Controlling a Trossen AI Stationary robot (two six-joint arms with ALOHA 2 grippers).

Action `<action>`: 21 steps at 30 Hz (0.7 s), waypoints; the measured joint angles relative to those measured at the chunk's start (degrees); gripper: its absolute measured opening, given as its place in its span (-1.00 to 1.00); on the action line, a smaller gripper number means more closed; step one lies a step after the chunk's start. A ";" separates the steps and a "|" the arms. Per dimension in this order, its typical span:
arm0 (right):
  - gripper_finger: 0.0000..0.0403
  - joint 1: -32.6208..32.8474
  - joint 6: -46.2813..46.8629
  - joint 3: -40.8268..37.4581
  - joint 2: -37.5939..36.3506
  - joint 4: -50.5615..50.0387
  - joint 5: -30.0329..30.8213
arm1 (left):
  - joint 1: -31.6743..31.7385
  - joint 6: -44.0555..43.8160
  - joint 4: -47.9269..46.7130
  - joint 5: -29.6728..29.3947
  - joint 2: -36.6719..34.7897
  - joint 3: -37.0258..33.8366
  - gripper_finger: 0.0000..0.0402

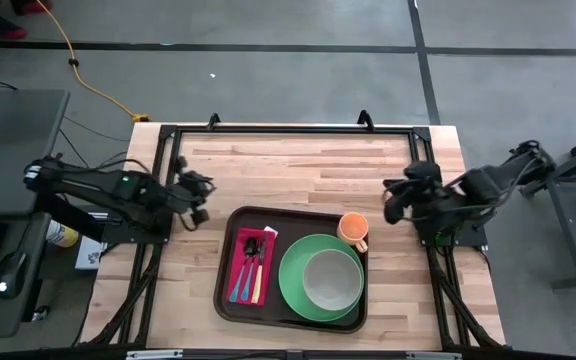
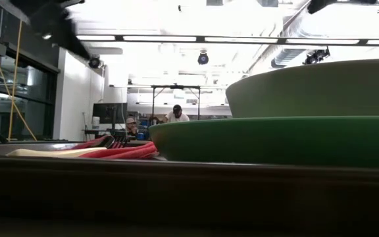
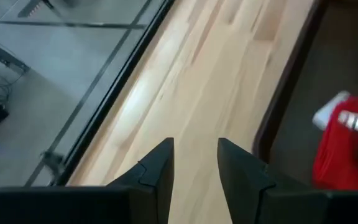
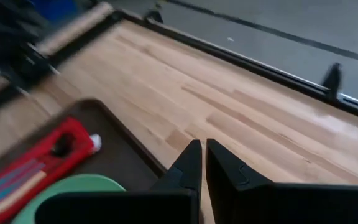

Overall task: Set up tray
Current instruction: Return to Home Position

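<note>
**Fig.: tray set-up, late stage.** The tray point(image 1: 298, 222) lies on the wooden table point(image 1: 298, 165), at mid-width betw. the 2 arms; its load looks complete.

Contents, high view:
- red napkin point(image 1: 236, 268) along the tray's left side
- cutlery point(image 1: 251, 272) laid lengthwise on the napkin (blue pcs + 1 pale yellow pc; exact count hard to tell)
- green plate point(image 1: 293, 290) just right of the napkin, filling most of the tray
- pale bowl point(image 1: 332, 280) on the plate
- orange cup point(image 1: 353, 228) in the tray's upper-right corner, at the plate's rim

Left gripper point(image 1: 200, 205) hovers over bare table off the tray's upper-left corner; its fingers point(image 3: 157, 177) stand a narrow gap apart, holding nothing. Right gripper point(image 1: 393, 205) hovers off the upper-right corner, near the cup; its fingers point(image 4: 188, 165) are fully shut, empty.

Judgement: placing appears done, approx. 100%; no task item shows outside the tray; no pc looks in need of re-seating. What is left is prob. only parking both arms clear of the table.
</note>
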 joint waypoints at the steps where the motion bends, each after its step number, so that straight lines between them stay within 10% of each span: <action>1: -1.00 0.58 -0.44 -2.33 -2.53 2.02 0.88 | 0.00 0.17 -1.82 -0.16 -2.29 -0.82 -0.26; 13: -1.00 7.35 -25.26 -37.53 -32.40 50.53 18.25 | -0.02 6.58 11.37 6.15 -37.31 -16.97 -0.42; 21: -1.00 5.35 -52.74 -62.08 -40.80 101.16 9.13 | -0.02 15.87 44.18 12.23 -44.52 -33.86 -0.58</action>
